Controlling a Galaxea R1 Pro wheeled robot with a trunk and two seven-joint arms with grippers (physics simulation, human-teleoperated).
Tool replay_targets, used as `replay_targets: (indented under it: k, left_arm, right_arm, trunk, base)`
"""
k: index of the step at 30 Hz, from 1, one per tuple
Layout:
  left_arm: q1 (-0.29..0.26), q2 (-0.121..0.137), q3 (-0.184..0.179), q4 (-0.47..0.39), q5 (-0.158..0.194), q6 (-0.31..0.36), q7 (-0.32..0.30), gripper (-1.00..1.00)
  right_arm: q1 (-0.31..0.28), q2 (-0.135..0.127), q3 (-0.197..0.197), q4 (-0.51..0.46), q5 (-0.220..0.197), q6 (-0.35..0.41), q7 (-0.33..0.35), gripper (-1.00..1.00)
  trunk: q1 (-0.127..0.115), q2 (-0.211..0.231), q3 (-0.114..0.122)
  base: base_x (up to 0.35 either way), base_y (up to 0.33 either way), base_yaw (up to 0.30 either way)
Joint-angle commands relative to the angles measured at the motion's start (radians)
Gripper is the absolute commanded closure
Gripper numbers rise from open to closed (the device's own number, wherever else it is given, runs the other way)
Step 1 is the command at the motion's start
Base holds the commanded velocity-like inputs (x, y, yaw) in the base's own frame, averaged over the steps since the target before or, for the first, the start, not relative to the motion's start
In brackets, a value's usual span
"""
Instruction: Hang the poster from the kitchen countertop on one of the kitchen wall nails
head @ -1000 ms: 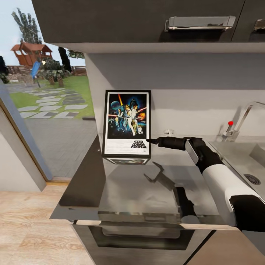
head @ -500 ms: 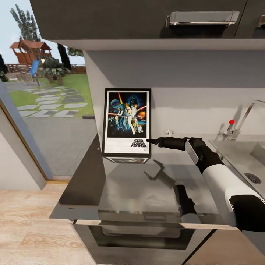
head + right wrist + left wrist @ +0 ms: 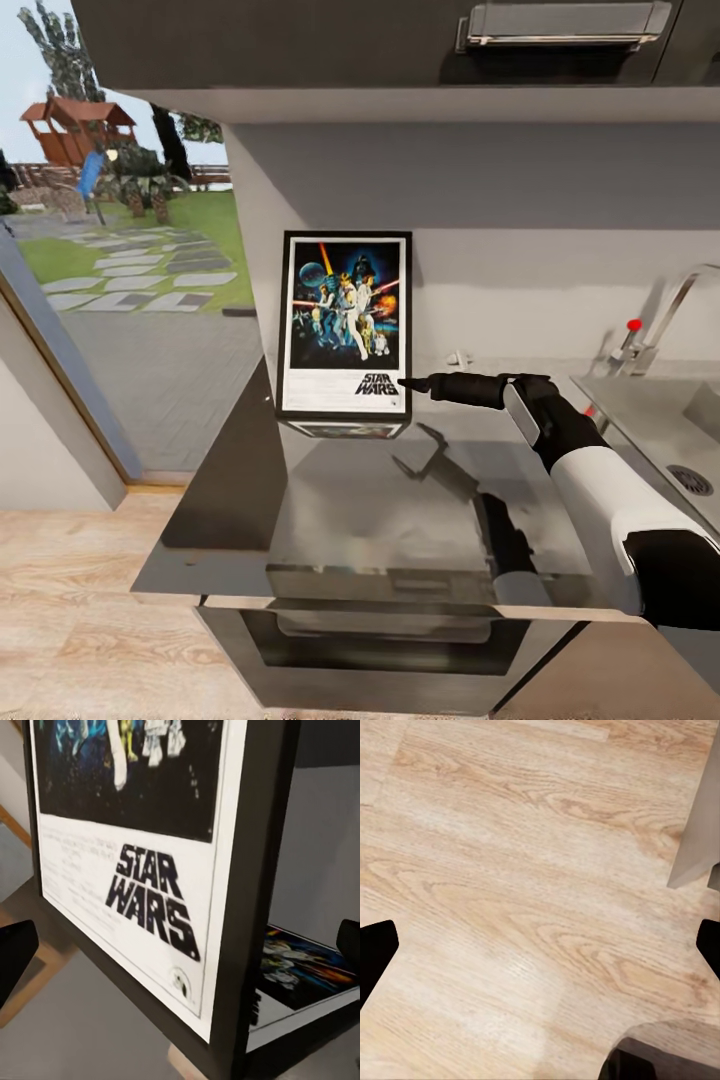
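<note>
The poster (image 3: 345, 320) stands upright on the left part of the glossy grey kitchen countertop (image 3: 400, 500), close to the pale wall. My right gripper (image 3: 405, 383) reaches in from the right at the poster's lower right edge, level with the STAR WARS lettering. In the right wrist view the poster (image 3: 150, 870) is very close, and its black frame edge runs between the widely spread fingers of the open right gripper (image 3: 180, 952). My left gripper (image 3: 540, 945) hangs open over the wood plank floor, holding nothing. The wall nail is out of view.
The poster's fainter mirror image (image 3: 345, 431) shows in the slab. A sink basin (image 3: 690, 420) and chrome tap (image 3: 660, 320) lie to the right. Dark upper cabinets (image 3: 350, 40) hang overhead. A glass door (image 3: 110, 300) to the garden is at the left.
The whole view has shifted slightly, so the head camera moved. The right gripper stays at the poster's lower right edge and the poster stands as before.
</note>
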Motion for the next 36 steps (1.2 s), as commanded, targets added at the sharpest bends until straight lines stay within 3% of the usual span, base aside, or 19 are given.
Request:
replay_targets:
  k: [1,36]
  left_arm:
    - [0.000,0.000,0.001,-0.001,0.000,-0.001,-0.001,-1.00]
    - [0.000,0.000,0.001,-0.001,-0.001,0.000,-0.001,-1.00]
  right_arm:
    - [-0.001,-0.001,0.005,0.000,-0.010,0.008,-0.002,-1.00]
    - [-0.001,-0.002,0.006,-0.001,-0.010,0.006,-0.002,-1.00]
  trunk:
    - [0.000,0.000,-0.002]
    - [0.000,0.000,-0.004]
  base:
    - [0.000,0.000,0.000]
    - [0.040,0.000,0.000]
